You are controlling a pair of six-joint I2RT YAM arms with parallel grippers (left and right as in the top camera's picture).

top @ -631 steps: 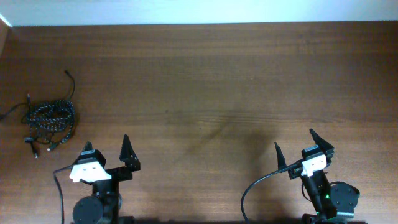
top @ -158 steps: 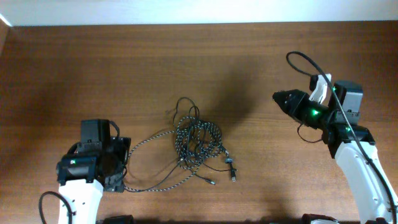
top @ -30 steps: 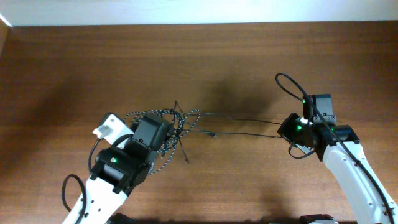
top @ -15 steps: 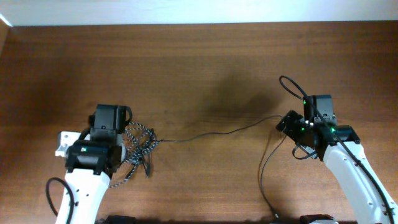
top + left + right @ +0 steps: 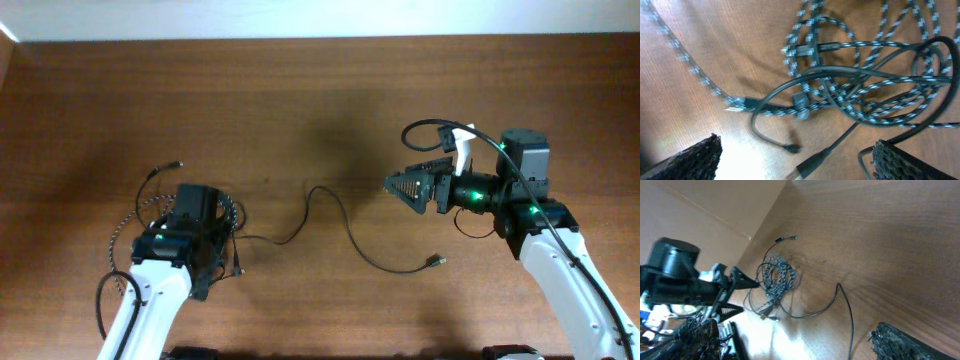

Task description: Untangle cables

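Left jaws: fully open, nothing between them. They hang directly over the cable bundle at the left side of the surface [image 5: 320,90], where the left arm [image 5: 160,270] covers most of it from overhead.

Right jaws: fully open and empty. They are raised above the surface on the right arm [image 5: 545,250], pointing left toward the bundle and well apart from it.

Braided speckled cable [image 5: 710,86]: lies on the surface in loose overlapping coils beneath the left jaws. One single strand leads out of the coils to the side.

Thin black cable [image 5: 350,238]: leaves the bundle on its right and arches across the middle of the surface. It ends at a small plug [image 5: 437,261] below the right jaws, not touching them.

In the left wrist view, black loops pass among the speckled coils. The two cables appear to be interlaced there, though the crossings cannot be traced with certainty.
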